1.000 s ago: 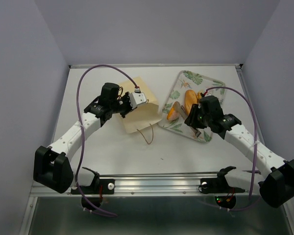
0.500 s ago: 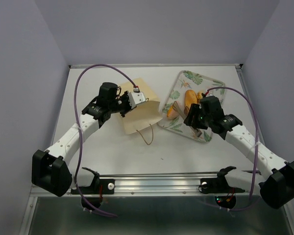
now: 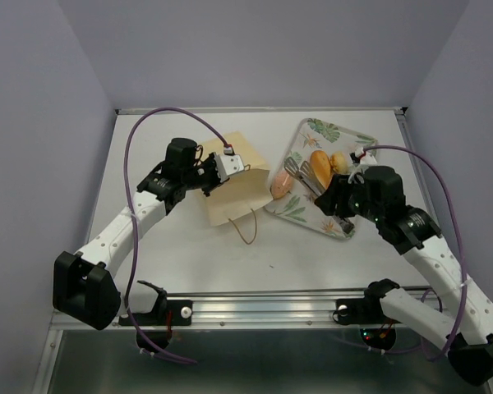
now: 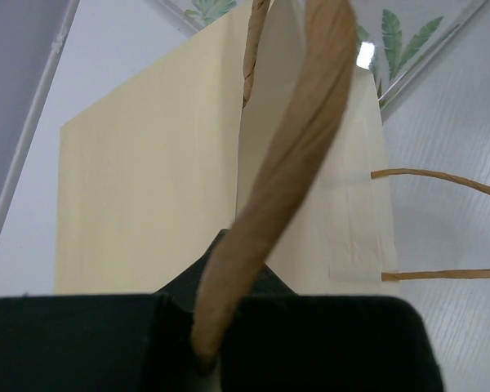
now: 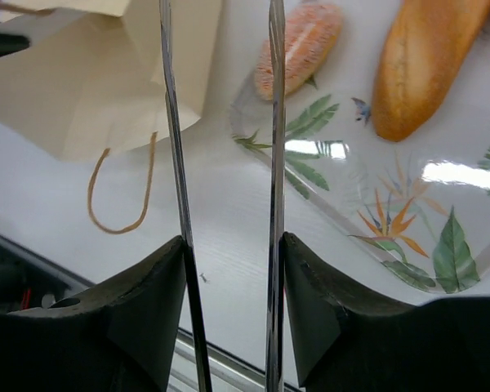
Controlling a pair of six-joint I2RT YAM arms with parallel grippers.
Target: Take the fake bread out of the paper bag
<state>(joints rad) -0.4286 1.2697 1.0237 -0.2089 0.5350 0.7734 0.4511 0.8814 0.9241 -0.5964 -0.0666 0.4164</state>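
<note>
Left fingers (image 4: 106, 343) clench the brown twisted-cord handle (image 4: 286, 163) of the pale-tan kraft paper bag (image 3: 234, 187). Right fingers (image 5: 139, 310) grasp thin metal tongs (image 5: 271, 163), whose arms are apart and empty. On the floral-print tray (image 3: 322, 130) lie the long golden-orange loaf (image 3: 319, 162), round orange bun (image 3: 338, 162) and pinkish oval piece (image 3: 281, 185). Steer the tongs squarely into the bag mouth — avoid snagging paper.

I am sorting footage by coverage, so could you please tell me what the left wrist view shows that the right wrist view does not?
Left wrist only: the left gripper shut on the bag's twisted handle. Right wrist only: the pinkish oval piece, the long loaf, metal tongs in the right gripper. Both: the paper bag and the floral tray.
</note>
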